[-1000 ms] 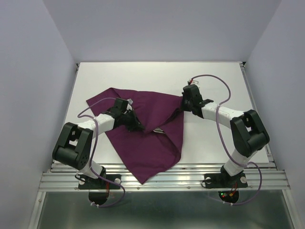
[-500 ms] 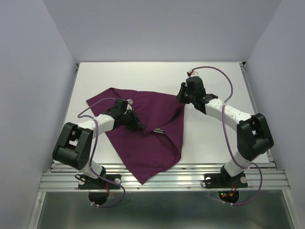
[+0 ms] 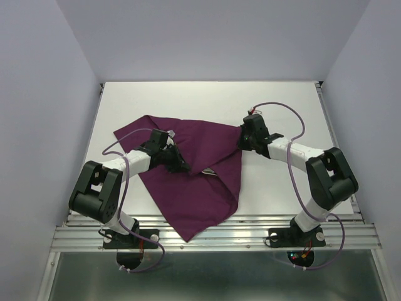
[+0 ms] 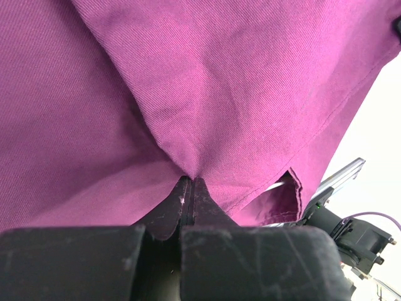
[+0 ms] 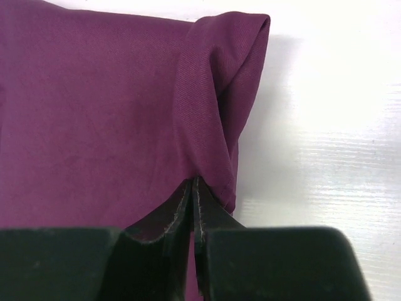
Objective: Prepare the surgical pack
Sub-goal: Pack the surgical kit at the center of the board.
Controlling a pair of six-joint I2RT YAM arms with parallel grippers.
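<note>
**Both jaws pinching the purple cloth**

I am pinching the purple cloth (image 3: 188, 188) with both sets of jaws. My left jaws are pressing fully together on a raised pleat near the middle of the cloth. In the left wrist view the fabric is gathering to a point right where the tips meet. My right jaws are gripping the cloth's far right corner, where the edge is folding over on itself into a soft roll. Their tips are all but touching, with only fabric between them.

The cloth is lying on the white tabletop (image 3: 207, 100), spreading from the far left towards the near middle. Its nearest corner is hanging over the metal rails (image 3: 263, 229) at the near edge, between my two bases. My left arm (image 3: 135, 162) is reaching across the cloth from the near left. My right arm (image 3: 294, 150) is stretching in from the right over bare tabletop.

Just right of my left jaws the cloth is gaping a little, and a thin silver sliver (image 4: 280, 185) is showing under the hem — I cannot tell what it is.
</note>
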